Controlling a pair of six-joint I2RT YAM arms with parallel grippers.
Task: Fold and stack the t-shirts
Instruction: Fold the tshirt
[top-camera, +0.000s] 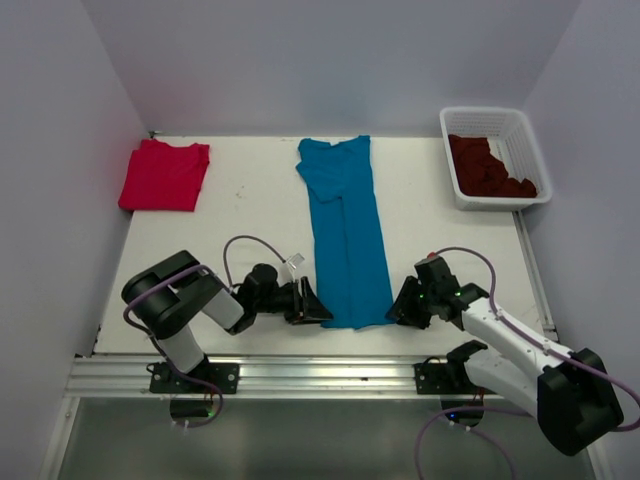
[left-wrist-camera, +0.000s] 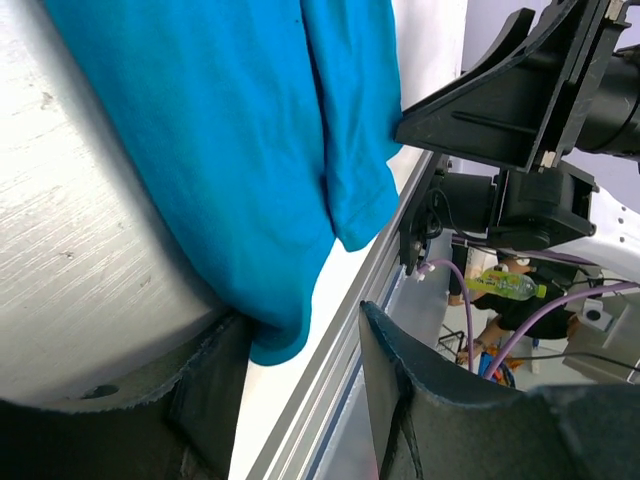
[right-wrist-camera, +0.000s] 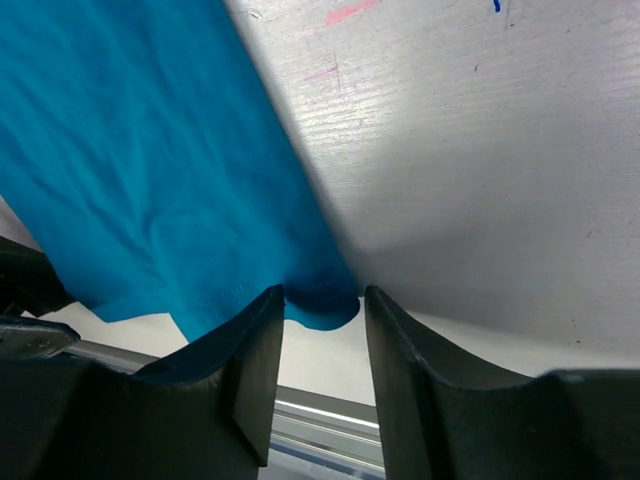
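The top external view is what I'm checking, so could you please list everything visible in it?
teal t-shirt: one, teal blue, folded narrow, table's middle
red t-shirt: one, bright red, folded, far left corner
maroon t-shirts: heap, count unclear, dark maroon, inside basket
basket: one, white lattice, far right corner
table: one, white
left tool: one, black, open at teal hem's left corner
right tool: one, black, open at hem's right corner

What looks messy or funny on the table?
Nothing is spilled or broken. The maroon shirts lie crumpled in a heap in the white basket, not folded. The teal shirt is a long narrow strip, lying slightly slanted. The red shirt looks neatly folded.
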